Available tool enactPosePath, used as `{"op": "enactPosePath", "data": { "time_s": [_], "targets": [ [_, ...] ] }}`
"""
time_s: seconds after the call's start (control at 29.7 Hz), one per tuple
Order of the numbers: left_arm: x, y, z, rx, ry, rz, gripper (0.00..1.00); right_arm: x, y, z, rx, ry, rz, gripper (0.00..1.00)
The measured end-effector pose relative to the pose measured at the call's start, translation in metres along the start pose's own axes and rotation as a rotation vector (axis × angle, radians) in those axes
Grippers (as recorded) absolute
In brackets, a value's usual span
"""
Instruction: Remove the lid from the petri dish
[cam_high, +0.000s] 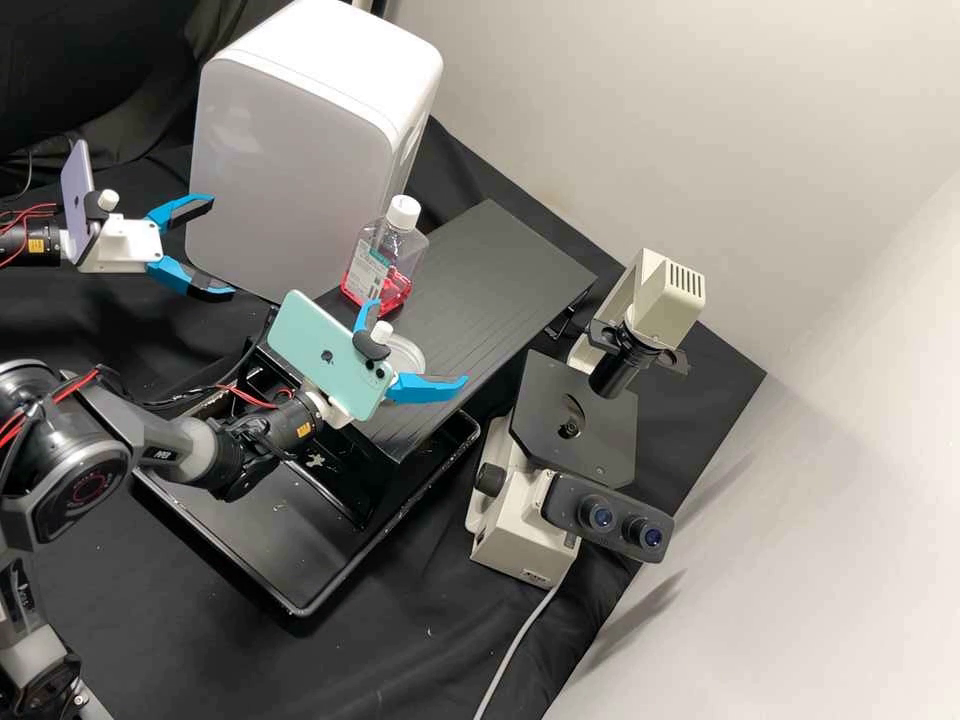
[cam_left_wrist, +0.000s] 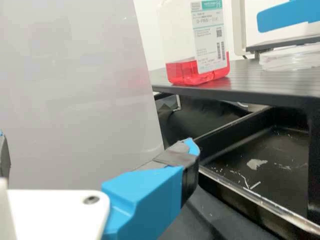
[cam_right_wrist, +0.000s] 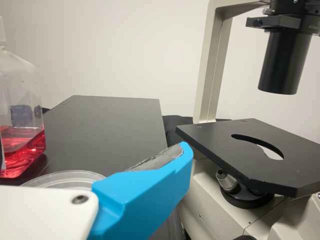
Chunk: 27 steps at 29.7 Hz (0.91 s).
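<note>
While the right pincer (cam_high: 420, 342) hangs wide open and empty over the petri dish (cam_high: 408, 354) by the near edge of the black platform (cam_high: 500, 270), grip only the lid (cam_right_wrist: 65, 176) rim and lift straight, keeping the base down | flask (cam_high: 380, 262) just behind, likely to tip if nudged | left pincer (cam_high: 220, 246) open, empty, beside white box (cam_high: 300, 130)

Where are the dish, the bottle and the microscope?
dish (cam_right_wrist: 62, 179): right wrist view, on its clear top.
bottle (cam_high: 385, 258): high view, on the middle of its body.
microscope (cam_high: 575, 415): high view, on its black stage.
</note>
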Motion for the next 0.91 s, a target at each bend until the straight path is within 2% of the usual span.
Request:
{"op": "enactPosePath", "data": {
  "time_s": [0.3, 0.47, 0.77, 0.91],
  "targets": [
    [0.001, 0.0022, -0.005, 0.002, 0.013, 0.009, 1.00, 0.000, 0.000, 0.000, 0.000, 0.000, 0.000, 1.00],
    [-0.003, 0.0050, -0.002, 0.023, -0.028, 0.008, 1.00, 0.000, 0.000, 0.000, 0.000, 0.000, 0.000, 1.00],
    [-0.016, 0.0008, 0.005, 0.041, -0.071, -0.022, 1.00, 0.000, 0.000, 0.000, 0.000, 0.000, 0.000, 1.00],
    [-0.023, -0.0002, 0.008, 0.043, -0.083, -0.034, 1.00, 0.000, 0.000, 0.000, 0.000, 0.000, 0.000, 1.00]
  ]
}}
